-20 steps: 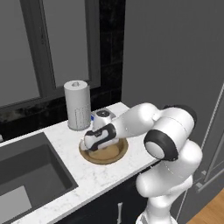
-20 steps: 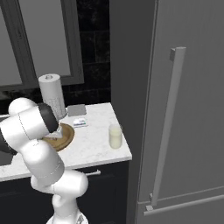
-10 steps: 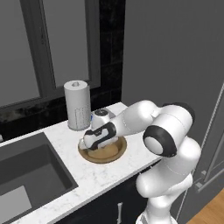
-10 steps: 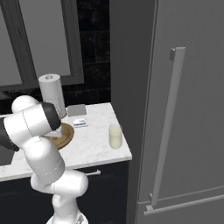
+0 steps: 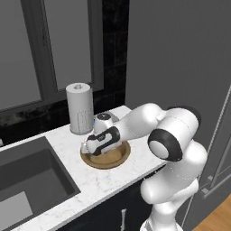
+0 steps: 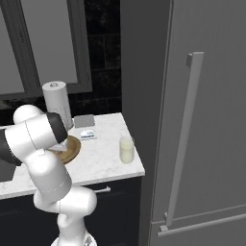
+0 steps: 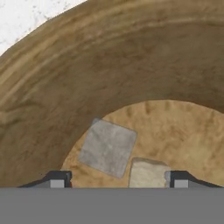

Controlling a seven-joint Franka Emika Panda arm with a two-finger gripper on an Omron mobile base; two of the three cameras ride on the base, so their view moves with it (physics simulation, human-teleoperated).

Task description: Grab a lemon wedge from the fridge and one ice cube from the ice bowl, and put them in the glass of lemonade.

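Observation:
The ice bowl (image 7: pixel 65 78) is a shallow brown wooden bowl (image 5: pixel 113 159) on the white counter, also seen past my arm (image 6: pixel 73 147). My gripper (image 7: pixel 118 180) reaches down into it, open, fingertips (image 7: pixel 57 180) wide apart. Two ice cubes lie on the bowl's floor between the tips: a grey one (image 7: pixel 107 148) and a paler one (image 7: pixel 148 174) close to the right tip. From the left base view the hand (image 5: pixel 102 139) hides the cubes. The glass of lemonade (image 6: pixel 126 150) stands near the counter's right end. The fridge (image 6: pixel 202 96) is closed, so the lemon wedge is hidden.
A paper towel roll (image 5: pixel 80 108) stands just behind the bowl. The dark sink basin (image 5: pixel 31 180) lies to the left. A small grey box (image 6: pixel 84 120) and a flat packet (image 6: pixel 88 135) sit between bowl and glass. The fridge's long bar handle (image 6: pixel 185 139) runs down its door.
The arm's elbow has shifted slightly while the hand has stayed low in the bowl. The bowl has slid slightly to the left; nothing else on the counter has moved.

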